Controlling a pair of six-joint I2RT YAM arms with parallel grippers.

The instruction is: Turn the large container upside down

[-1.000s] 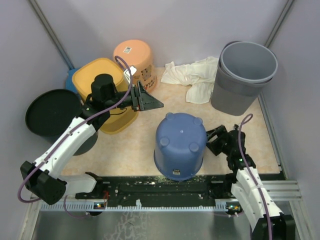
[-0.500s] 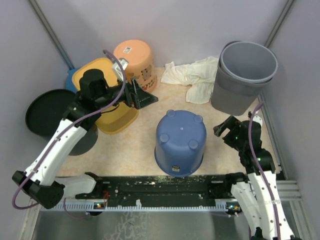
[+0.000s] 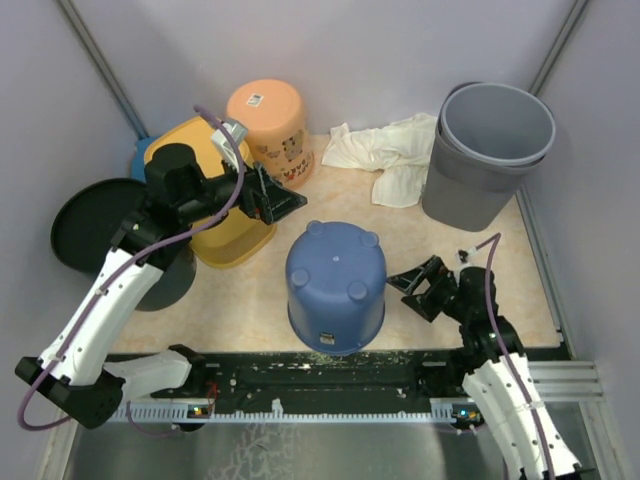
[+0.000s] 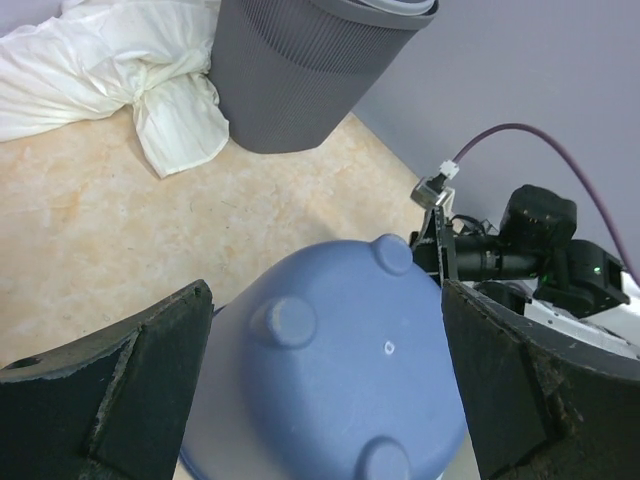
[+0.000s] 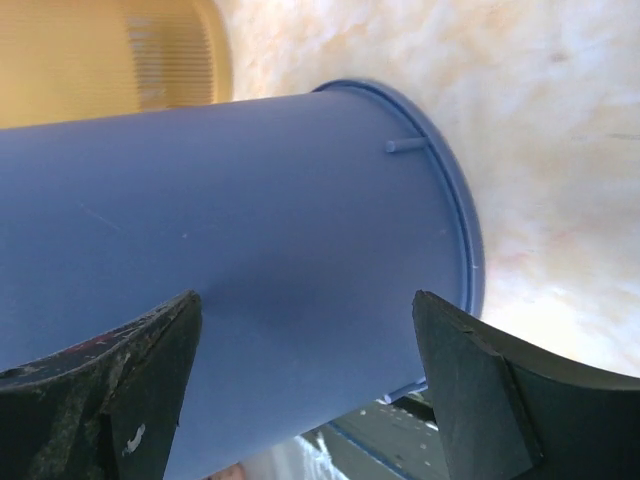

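The blue container (image 3: 335, 285) is apparently sitting rim-down, so the right end effector (image 3: 410, 292) and left end effector (image 3: 287, 194), both gaping empty, are needing only nudge-free clearance.

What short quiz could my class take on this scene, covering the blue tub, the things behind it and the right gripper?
1. True or false: the large blue plastic tub stands with its base facing up.
2. What lies between the orange upturned bucket and the stacked grey bins? A. a crumpled white cloth B. a sponge C. a bottle
3. Fill in: the right gripper beside the tub is ___ (open or shut).
Key: 1 true; 2 A; 3 open.
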